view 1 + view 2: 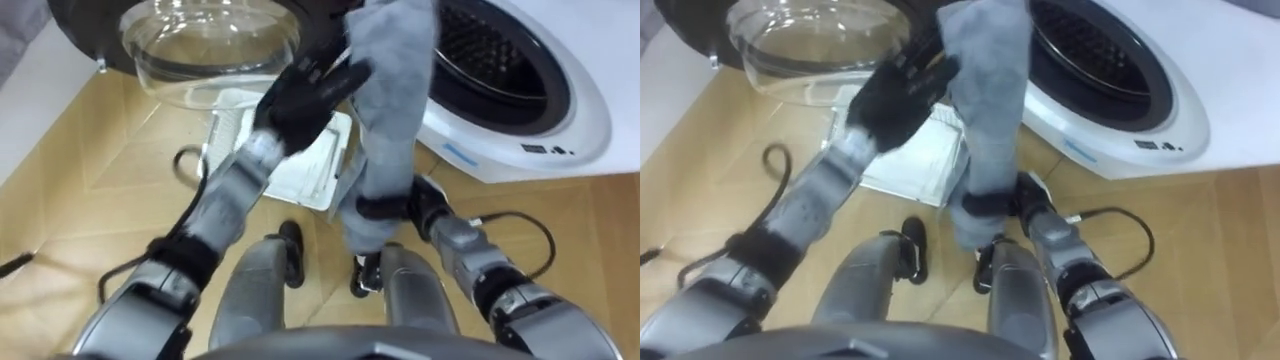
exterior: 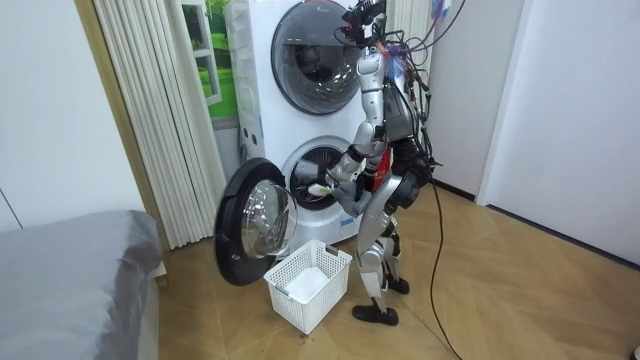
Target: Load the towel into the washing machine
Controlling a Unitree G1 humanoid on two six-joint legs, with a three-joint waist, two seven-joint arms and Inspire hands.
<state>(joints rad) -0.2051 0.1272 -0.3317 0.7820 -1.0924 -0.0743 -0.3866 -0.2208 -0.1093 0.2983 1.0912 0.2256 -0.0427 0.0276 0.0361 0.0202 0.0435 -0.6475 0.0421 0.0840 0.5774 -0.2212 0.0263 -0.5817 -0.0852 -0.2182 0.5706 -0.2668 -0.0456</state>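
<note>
A grey towel (image 1: 390, 110) hangs in a long strip in front of the open drum (image 1: 495, 55) of the white washing machine (image 1: 560, 110). Its upper end runs off the top of the left eye view. My right hand (image 1: 420, 207) is low, with dark fingers curled round the towel's lower part. My left hand (image 1: 300, 100) is raised beside the towel's upper part, and its fairly straight fingers (image 1: 345, 78) touch the cloth's left edge. In the room view I stand facing the lower machine (image 2: 300, 175) with both arms forward at the drum.
The round glass door (image 1: 210, 50) stands swung open to my left. A white laundry basket (image 1: 310, 170) sits on the wooden floor just before my feet. A second machine (image 2: 310, 55) is stacked above. A curtain (image 2: 150, 110) and a bed (image 2: 70, 280) lie to the room view's left.
</note>
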